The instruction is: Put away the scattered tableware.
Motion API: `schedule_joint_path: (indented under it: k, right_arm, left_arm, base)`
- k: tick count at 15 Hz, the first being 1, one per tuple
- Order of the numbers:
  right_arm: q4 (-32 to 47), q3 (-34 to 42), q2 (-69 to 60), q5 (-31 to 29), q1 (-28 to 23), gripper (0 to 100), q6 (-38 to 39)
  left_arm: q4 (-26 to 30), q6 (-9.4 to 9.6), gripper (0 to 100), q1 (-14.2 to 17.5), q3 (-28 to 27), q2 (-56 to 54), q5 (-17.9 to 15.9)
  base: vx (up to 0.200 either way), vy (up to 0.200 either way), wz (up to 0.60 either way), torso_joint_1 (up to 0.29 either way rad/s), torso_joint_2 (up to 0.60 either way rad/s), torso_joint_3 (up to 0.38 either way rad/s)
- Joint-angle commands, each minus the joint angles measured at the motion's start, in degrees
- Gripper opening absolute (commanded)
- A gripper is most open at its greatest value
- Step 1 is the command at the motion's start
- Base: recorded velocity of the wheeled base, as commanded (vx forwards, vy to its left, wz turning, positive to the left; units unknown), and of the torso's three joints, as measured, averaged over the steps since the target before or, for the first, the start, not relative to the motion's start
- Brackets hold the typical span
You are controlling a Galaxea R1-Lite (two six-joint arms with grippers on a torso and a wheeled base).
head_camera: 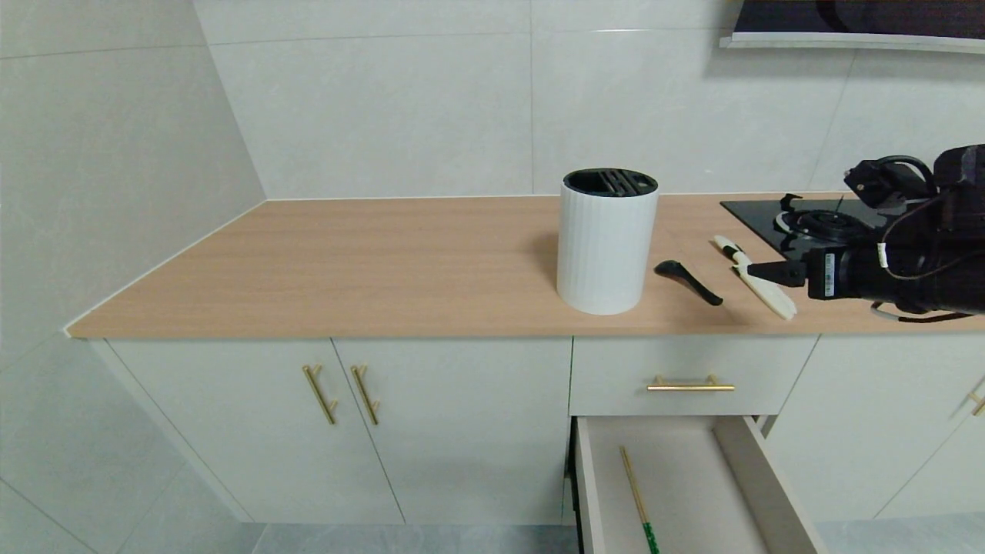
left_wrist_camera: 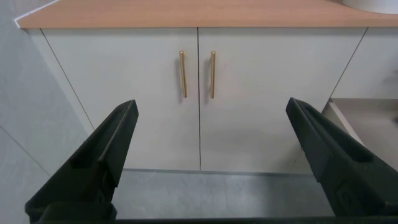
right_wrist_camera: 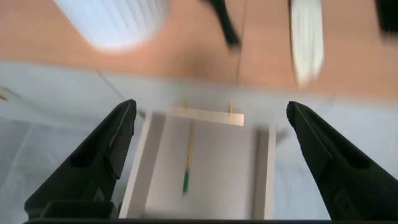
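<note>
- On the desk, right of the white holder, two pieces lie out. The black utensil is just beside the holder, and the cream utensil is further right, near the stove. The two don't touch.
- Below the desk, the drawer is pulled open w/ chopsticks lying inside, left of centre. That part looks done.
- right jaws: spread wide, nothing btwn them, hanging over the desk's front edge by the cream utensil. The wrist cam looks past both utensils into the drawer.
- left jaws: also spread, empty, low down facing the cabinet doors, well apart from the tableware.
- Progress, my est.: approx a third in, w/ 1 item stowed and 2 to go. Can't tell if the holder's slots carry anything; its top is dark and nothing sticks out.
- Likely next pick is the black utensil, as it's more in line with the right jaws. Whether it goes in the drawer or the holder is unclear.
</note>
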Motion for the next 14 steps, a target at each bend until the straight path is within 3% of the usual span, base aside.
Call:
schedule_joint_path:
  k: [1,6,14]
  right_arm:
    - [-0.3,-7.6,9.7,1.2,-0.7,100,-3.3]
    - [-0.3,-19.1,21.5,6.8,-0.6,100,-6.5]
    - [-3.2,-23.3,31.4,7.3,-0.7,100,-7.9]
  left_arm:
    - [0.0,-0.02,100,0.0,0.0,0.0,0.0]
    - [0.0,-0.02,100,0.0,0.0,0.0,0.0]
    - [0.0,-0.02,100,0.0,0.0,0.0,0.0]
  base:
    - [0.000,0.000,0.00,0.000,0.00,0.000]
    - [0.000,0.000,0.00,0.000,0.00,0.000]
    - [0.000,0.000,0.00,0.000,0.00,0.000]
